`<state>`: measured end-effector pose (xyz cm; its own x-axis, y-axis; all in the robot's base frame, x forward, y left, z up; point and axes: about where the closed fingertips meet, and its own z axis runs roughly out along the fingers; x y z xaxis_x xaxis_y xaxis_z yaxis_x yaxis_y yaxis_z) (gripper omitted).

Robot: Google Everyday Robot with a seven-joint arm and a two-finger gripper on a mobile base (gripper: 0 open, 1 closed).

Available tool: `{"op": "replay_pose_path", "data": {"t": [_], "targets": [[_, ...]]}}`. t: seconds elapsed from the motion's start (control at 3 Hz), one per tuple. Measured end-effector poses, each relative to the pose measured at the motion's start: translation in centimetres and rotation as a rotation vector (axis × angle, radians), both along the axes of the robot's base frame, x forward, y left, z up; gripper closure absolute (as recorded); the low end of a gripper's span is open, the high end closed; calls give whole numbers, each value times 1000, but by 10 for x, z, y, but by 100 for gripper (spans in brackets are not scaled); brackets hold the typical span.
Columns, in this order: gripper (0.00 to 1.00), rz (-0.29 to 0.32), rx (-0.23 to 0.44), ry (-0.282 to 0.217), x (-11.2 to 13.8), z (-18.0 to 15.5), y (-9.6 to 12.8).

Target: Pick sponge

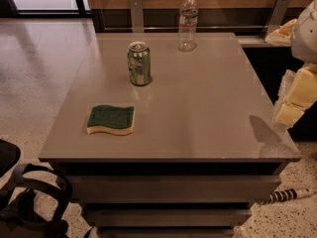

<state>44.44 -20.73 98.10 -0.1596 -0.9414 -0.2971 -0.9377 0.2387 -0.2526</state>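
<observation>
Camera view showed the gripper (293, 102) beyond the right edge of the table (198, 108), jaw state unclear, with the sponge (111, 119) well apart leftward, lying crosswise.

No legible text, brand, number or sign found. The can (139, 63) on the worktop (198, 113) carries green-and-white printing, not readable. The bottle (187, 21), behind the can and to its right, bears a label band, wording not readable. The sponge (111, 119), in front of the can, shows no lettering. The hand (290, 110), far right of the can beyond the worktop edge, shows none.
</observation>
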Motion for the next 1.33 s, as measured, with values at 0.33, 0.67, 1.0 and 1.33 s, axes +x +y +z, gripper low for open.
{"op": "replay_pose_path", "data": {"t": [0.33, 0.67, 1.0, 1.33], "targets": [[0, 66, 160, -29, 9, -3, 18], [0, 123, 327, -65, 12, -10, 54], [0, 155, 457, -117, 23, -27, 104], [0, 156, 507, -146, 37, -48, 142]]}}
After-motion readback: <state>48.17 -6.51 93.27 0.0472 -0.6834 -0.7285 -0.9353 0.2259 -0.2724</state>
